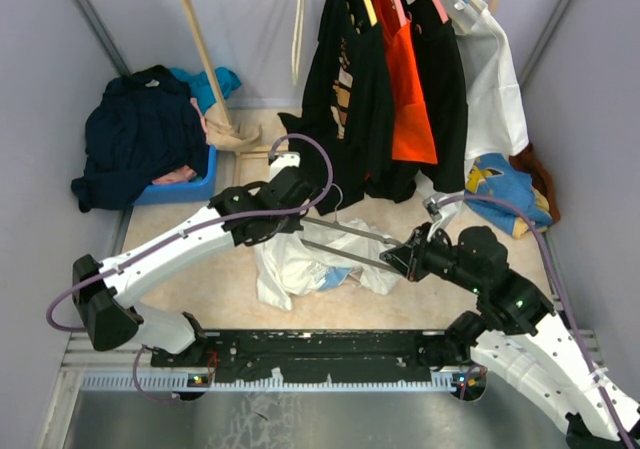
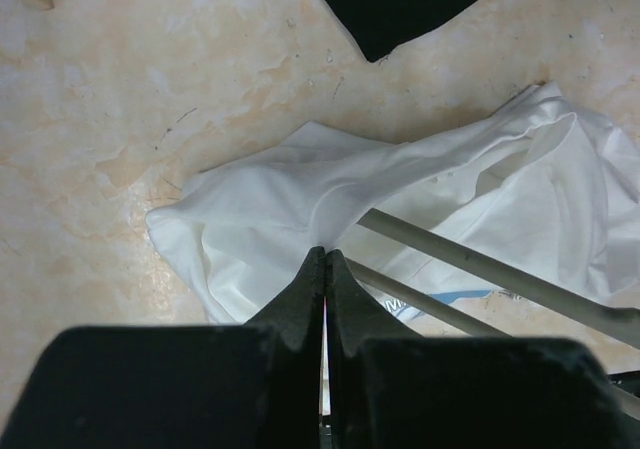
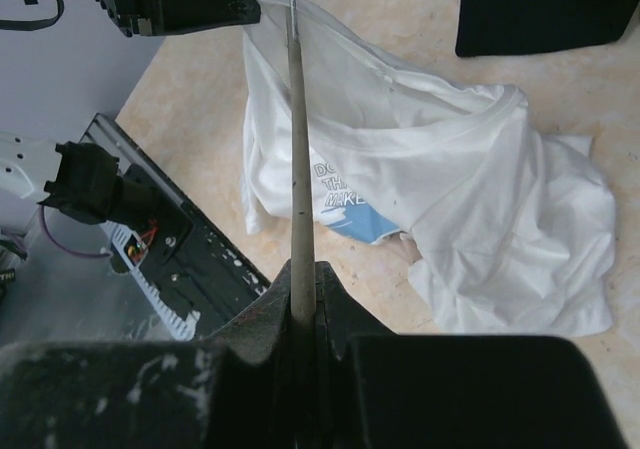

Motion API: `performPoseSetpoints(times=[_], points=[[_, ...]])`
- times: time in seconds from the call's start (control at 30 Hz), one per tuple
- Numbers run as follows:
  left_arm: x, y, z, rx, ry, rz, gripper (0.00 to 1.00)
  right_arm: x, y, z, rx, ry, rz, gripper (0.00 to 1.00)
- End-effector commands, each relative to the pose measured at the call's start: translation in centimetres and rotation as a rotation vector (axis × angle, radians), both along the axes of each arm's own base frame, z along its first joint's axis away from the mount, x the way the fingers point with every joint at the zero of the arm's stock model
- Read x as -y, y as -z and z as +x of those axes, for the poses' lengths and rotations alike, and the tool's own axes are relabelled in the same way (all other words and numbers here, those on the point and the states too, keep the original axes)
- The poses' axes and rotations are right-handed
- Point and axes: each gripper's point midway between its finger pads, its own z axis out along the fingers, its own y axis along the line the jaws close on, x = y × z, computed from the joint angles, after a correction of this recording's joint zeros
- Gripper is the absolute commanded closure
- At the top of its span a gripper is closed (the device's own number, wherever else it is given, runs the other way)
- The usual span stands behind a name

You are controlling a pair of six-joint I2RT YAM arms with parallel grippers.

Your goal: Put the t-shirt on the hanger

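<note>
We are clamping the hanger (image 3: 297,149) in the right jaws, which are closing tight on one of its thin arms. That arm is running straight away from them toward the left jaws. The hanger's long axis is lying nearly level, pointing from one pair of jaws to the other above the worktop (image 1: 210,289).

The shirt (image 1: 300,274) is lying crumpled directly beneath the hanger, its bunched length running roughly along the hanger and its blue print showing just beside the rod.

The left jaws are pressing fully together at the hanger's far end, probably pinching the shirt's edge, though the cloth between them is hard to make out.

We are judging the left arm nearer the cloth, so the coming move is turning on drawing that edge along the rod.
</note>
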Motion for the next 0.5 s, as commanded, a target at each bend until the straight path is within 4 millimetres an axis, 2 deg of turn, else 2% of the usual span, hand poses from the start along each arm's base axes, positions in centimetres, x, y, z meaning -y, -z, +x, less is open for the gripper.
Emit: performPoseSetpoints(times=[0.0, 0.3, 0.47], points=[[0.7, -2.3, -0.1, 0.029, 0.035, -0.039, 1.0, -0.9, -2.5, 1.3, 0.112, -0.007, 0.068, 1.0], [1.4, -4.0, 0.2, 0.057, 0.063, -0.042, 1.0, -3.3, -2.0, -0.6, 0.069, -0.183, 0.117, 1.0], [2.3, -5.5, 0.2, 0.085, 0.09, -0.062, 1.0, -3.9, -2.0, -0.8, 0.052, -0.211, 0.141, 1.0]])
